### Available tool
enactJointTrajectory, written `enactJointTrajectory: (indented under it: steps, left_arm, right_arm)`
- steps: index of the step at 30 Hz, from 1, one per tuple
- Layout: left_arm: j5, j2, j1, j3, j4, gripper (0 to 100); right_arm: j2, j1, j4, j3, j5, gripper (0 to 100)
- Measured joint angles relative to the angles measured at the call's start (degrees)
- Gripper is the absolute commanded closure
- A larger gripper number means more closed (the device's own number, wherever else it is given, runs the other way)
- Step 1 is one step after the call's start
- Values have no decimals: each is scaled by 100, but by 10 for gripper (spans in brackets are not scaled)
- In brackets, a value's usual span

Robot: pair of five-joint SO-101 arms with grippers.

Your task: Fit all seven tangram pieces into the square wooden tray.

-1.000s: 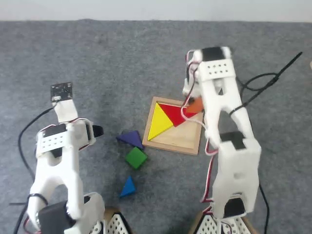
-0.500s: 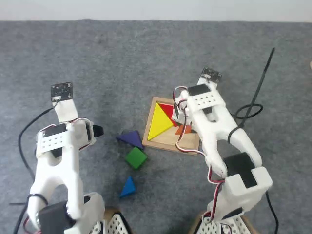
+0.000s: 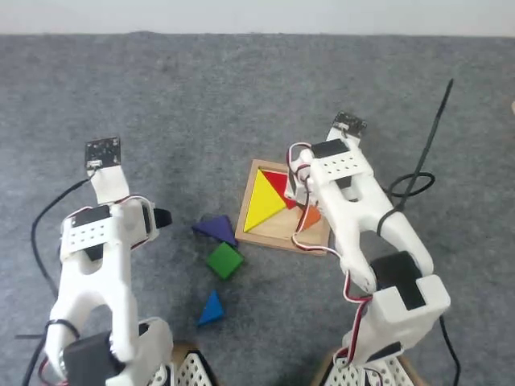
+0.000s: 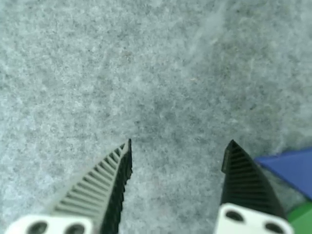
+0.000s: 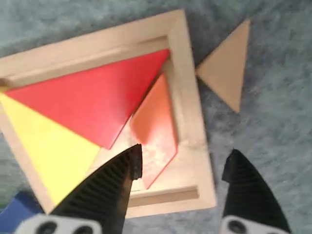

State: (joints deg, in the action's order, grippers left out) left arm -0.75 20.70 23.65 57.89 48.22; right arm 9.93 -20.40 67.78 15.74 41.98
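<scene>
- High view: the tray (image 3: 242,222) sits mid-table on grey carpet (image 3: 177,104), turned slightly.
- The yellow triangle (image 3: 261,203) lies in it with its long edge along the left wall, running far to near, and its apex pointing right to the middle.
- The red triangle (image 3: 276,182) has its long edge along the far wall and its apex pointing near.
- The orange piece (image 3: 311,216) shows by the right wall, mostly under the right arm (image 3: 354,201).
- Left of the tray lie the purple piece (image 3: 216,228), just beside the near-left corner, then the green square (image 3: 224,260) and the blue triangle (image 3: 212,308), nearer.
- The left arm (image 3: 96,241) stands well left of them.
- Left wrist view: the left gripper (image 4: 178,146) hangs over bare carpet, jaws spread wide and holding nothing. The purple piece (image 4: 287,168) and green square (image 4: 303,219) are just beside one finger.
- Right wrist view: the right gripper (image 5: 185,151) is above the tray (image 5: 97,41), jaws apart and empty.
- The orange piece (image 5: 153,131) lies between the red triangle (image 5: 92,105) and the wall, its long axis almost along that wall.
- The yellow triangle (image 5: 53,156) touches the red one.
- A tan triangle (image 5: 225,70) lies on the carpet just outside that wall, one corner pointing at it.
</scene>
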Motion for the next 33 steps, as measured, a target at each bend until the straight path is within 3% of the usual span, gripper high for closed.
enactJointTrajectory:
  steps: [7,16,24,33]
  left_arm:
    - [0,0,0,0,0,705]
    - [0,0,0,0,0,705]
    - [0,0,0,0,0,705]
    - [0,0,0,0,0,705]
  right_arm:
    - [-774,624,220,0,-897,861]
    - [-914,1020,-158,730,-3279,858]
    - [-70,1064,-1081,976,-3165,858]
    - [53,1125,-1160,809,-3156,858]
